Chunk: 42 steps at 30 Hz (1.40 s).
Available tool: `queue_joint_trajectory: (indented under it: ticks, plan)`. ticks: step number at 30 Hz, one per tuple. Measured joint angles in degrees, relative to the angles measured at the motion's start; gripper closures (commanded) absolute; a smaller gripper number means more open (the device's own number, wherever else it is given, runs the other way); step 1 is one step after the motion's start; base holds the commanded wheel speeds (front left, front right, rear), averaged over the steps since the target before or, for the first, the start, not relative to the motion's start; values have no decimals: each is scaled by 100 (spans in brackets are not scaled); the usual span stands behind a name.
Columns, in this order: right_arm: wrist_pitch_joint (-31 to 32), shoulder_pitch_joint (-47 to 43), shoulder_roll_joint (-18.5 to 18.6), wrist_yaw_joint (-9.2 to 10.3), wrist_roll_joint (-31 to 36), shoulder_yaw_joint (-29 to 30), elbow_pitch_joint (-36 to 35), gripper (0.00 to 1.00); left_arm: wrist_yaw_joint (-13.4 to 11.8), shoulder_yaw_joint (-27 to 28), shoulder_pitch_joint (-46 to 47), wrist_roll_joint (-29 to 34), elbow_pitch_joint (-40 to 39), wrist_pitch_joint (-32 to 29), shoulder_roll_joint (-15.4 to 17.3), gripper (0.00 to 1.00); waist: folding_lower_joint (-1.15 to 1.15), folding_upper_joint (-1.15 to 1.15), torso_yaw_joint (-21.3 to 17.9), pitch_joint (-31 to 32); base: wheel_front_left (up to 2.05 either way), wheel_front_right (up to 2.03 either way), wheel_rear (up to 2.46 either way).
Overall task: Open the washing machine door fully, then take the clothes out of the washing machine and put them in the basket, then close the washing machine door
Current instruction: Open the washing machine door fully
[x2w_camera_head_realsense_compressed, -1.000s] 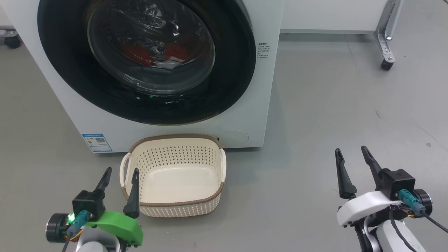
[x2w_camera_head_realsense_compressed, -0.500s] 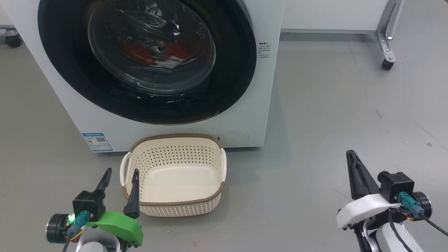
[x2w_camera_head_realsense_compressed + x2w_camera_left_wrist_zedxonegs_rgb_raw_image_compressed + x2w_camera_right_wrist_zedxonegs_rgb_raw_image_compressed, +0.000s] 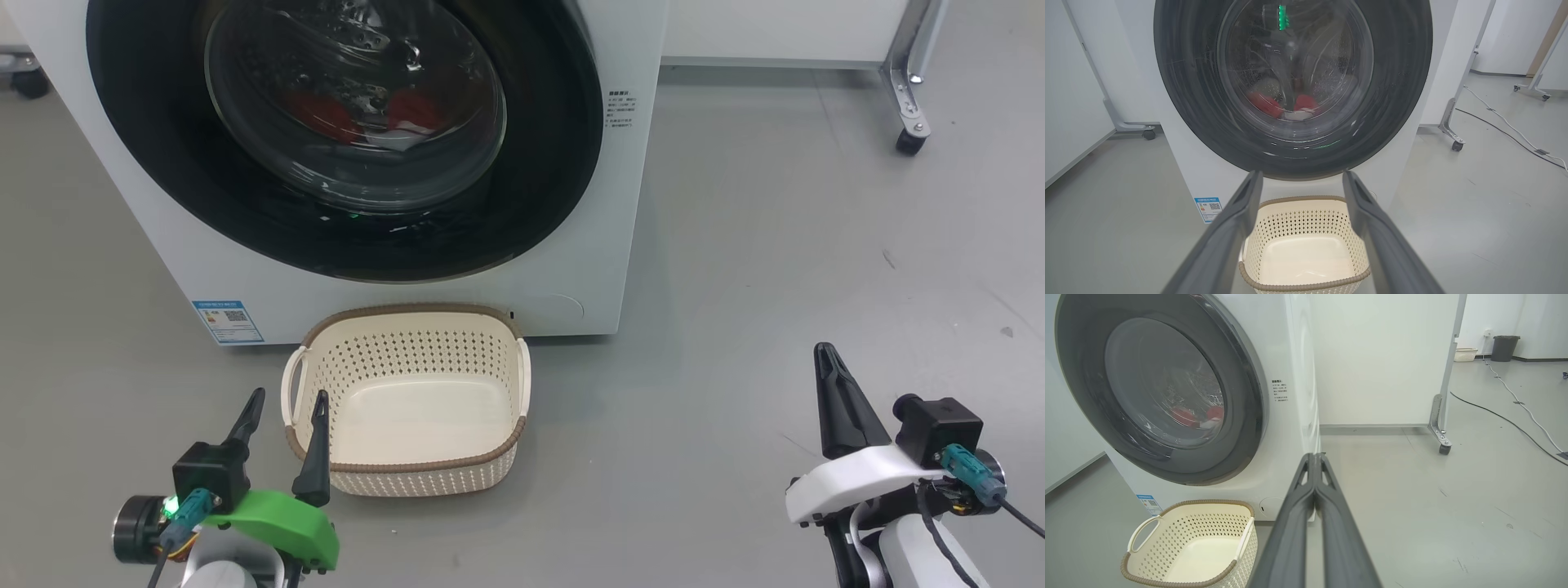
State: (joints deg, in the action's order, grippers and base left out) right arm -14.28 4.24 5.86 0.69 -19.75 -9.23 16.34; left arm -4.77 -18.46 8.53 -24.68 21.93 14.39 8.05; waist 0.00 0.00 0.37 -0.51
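At the near left the left jaws are seen spread wide and empty, one of their fingers [image 3: 314, 445] lying across the near left corner of the basket [image 3: 412, 309] in the head view; whether it is touched cannot be told. So light a basket could be shoved or tipped if that arm were swung forward carelessly. It is set on the floor [image 3: 775, 245] just in front of the washing machine [image 3: 588, 269], below the washing machine door [image 3: 155, 180], which is judged to be shut. The clothes [image 3: 412, 110] are seen through the glass [image 3: 351, 163], low inside the machine. At the near right the right jaws are pressed together on nothing, their fingers [image 3: 841, 408] well apart from the machine. If the door is to be prised at its right edge with that closed tip, a slip off the glossy rim is to be feared. The hinge side cannot be told, so an arm could be caught in the swing. Were the door opened only partly, the reach would be narrowed and the garment could be snagged on the way out or dropped beside the basket
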Motion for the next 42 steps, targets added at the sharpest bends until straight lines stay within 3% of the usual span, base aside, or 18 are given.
queue_joint_trajectory:
  ticks: [5,10,17,29,42]
  plan:
    - [0,105,-93,-162,-260,112,-158,100,1,1,79,-1,-49,0,-4,0,0,0,28,-147,0,0,0]
    - [-1,323,-276,-421,-1048,377,-244,100,2,-1,237,0,-207,4,-4,0,0,0,59,-349,0,0,0]
    - [-4,723,-319,-617,-2129,665,-234,100,3,8,390,0,-347,5,-19,0,0,0,124,-697,0,0,0]
    - [550,1858,-323,-716,-4339,1120,-63,100,12,10,816,115,-577,5,-114,0,0,0,331,-1349,0,0,0]
    - [1428,3440,-286,-717,-6021,1543,303,100,105,-20,1196,223,-825,7,-177,0,0,0,546,-2049,0,0,0]
